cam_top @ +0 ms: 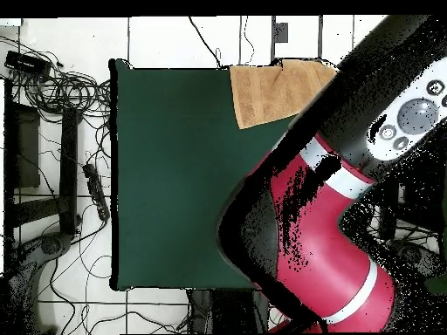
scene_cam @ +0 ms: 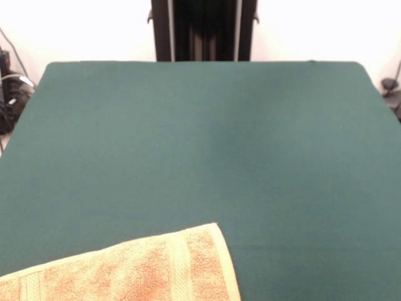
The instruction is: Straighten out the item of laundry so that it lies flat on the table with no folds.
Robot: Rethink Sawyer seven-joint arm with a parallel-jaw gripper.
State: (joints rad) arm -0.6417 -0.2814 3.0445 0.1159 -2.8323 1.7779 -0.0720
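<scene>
At the table's (scene_cam: 207,138) edge farthest from the robot, toward one corner, lies the towel (scene_cam: 135,269); the front view places it at the near-left corner of the green surface, running out of frame at the bottom and left. Its visible corner points toward the table's middle, and a flat woven border band runs parallel to its short edge just inside that edge. The cloth lies at a slant to the table edges. The overhead view shows the towel (cam_top: 272,92) against the far edge, its outer side reaching or slightly passing that edge; part of it is covered by the arm (cam_top: 323,235), so flatness across the whole cloth cannot be confirmed. The exposed portion appears smooth. The red and black arm crosses the table's side edge in the overhead view, bending from the base toward the towel corner. The end effector is not visible in either view, so whether its fingers are apart or together cannot be told. The pedestal (scene_cam: 203,30) stands behind the far edge in the front view. Cables (cam_top: 65,96) lie on the floor beside the table.
</scene>
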